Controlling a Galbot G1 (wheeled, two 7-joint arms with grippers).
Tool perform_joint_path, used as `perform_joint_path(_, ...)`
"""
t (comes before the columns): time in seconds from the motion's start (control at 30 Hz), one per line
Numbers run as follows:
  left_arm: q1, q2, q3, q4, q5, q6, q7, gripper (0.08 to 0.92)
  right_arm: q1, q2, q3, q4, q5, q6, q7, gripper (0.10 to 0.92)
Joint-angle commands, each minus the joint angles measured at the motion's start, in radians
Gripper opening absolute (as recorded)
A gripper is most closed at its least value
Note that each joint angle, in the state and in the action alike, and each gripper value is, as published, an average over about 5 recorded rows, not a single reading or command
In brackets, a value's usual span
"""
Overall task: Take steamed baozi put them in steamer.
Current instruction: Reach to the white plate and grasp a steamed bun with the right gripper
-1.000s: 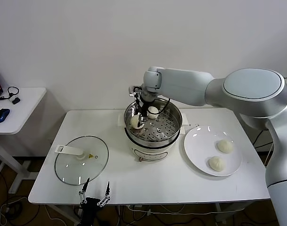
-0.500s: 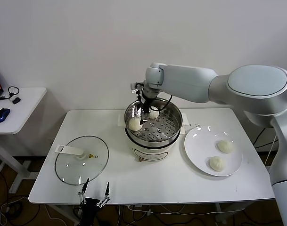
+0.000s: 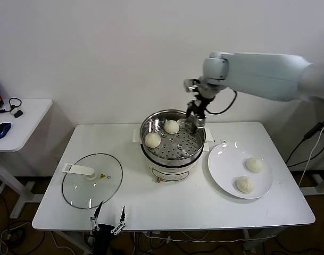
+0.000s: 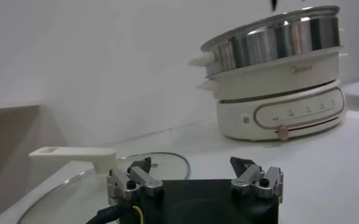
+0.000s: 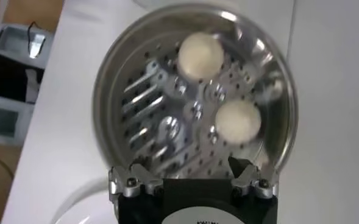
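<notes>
The steamer [image 3: 200, 139] is a shiny steel basket on a white cooker base at the table's middle. Two baozi lie in it, one at the left [image 3: 152, 139] and one at the back [image 3: 172, 126]; both show in the right wrist view [image 5: 200, 53] [image 5: 238, 120]. Two more baozi [image 3: 254, 164] [image 3: 244, 184] lie on the white plate [image 3: 221, 164] to the right. My right gripper [image 3: 194, 116] is open and empty above the steamer's back right rim. My left gripper [image 3: 107, 219] is open and empty, low at the table's front edge near the glass lid.
A glass lid with a white handle [image 3: 92, 179] lies flat on the table's left front; it also shows in the left wrist view [image 4: 75, 157]. A side table with a mouse [image 3: 1, 129] stands at the far left. A wall is close behind the table.
My right gripper let go of a baozi in the steamer's left part, rose out of the basket and moved to the right, above the back right rim. The left arm has not moved.
</notes>
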Motion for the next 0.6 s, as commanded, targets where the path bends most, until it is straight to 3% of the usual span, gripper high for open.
perform_joint_path(0.03,-0.002,-0.014,0.004,0.001,0.003,0.0,-0.001,0.823,0.095,-0.272,-0.113,0.176,-0.123,0.069,-0.028,0.823)
perform_joint_path(0.6,-0.009,-0.02,-0.002,0.004,-0.001,-0.002,-0.006,0.823,-0.107,-0.446,-0.083,0.192,-0.31,0.09,0.022,0.823)
